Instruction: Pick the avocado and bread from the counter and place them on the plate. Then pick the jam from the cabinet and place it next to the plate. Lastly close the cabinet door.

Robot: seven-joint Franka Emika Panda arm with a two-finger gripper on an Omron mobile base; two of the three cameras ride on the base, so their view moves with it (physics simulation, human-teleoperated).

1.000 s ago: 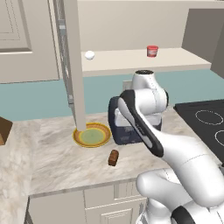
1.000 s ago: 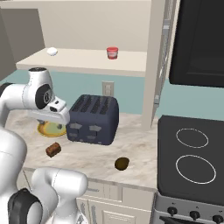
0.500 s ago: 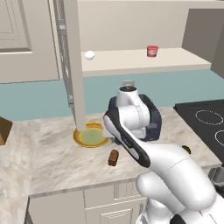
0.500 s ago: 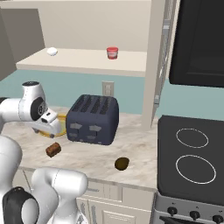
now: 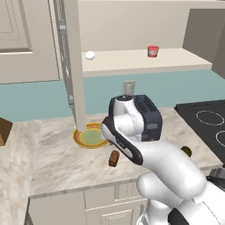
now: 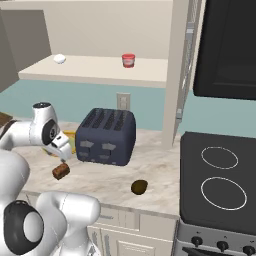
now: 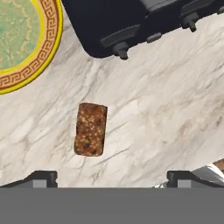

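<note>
One bread (image 7: 91, 129) piece on the counter (image 7: 166, 109), near the plate (image 7: 22, 41) and toaster (image 5: 147, 115). Gripper (image 7: 111, 177), lower than a second ago, hangs above it, fingers spread, holding nothing.

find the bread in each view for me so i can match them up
Left base view: bread lower centre, on the counter below the plate.
Right base view: bread lower left.
Hand view: bread centre-left.
Shared landmark: the dark toaster beside it.
</note>
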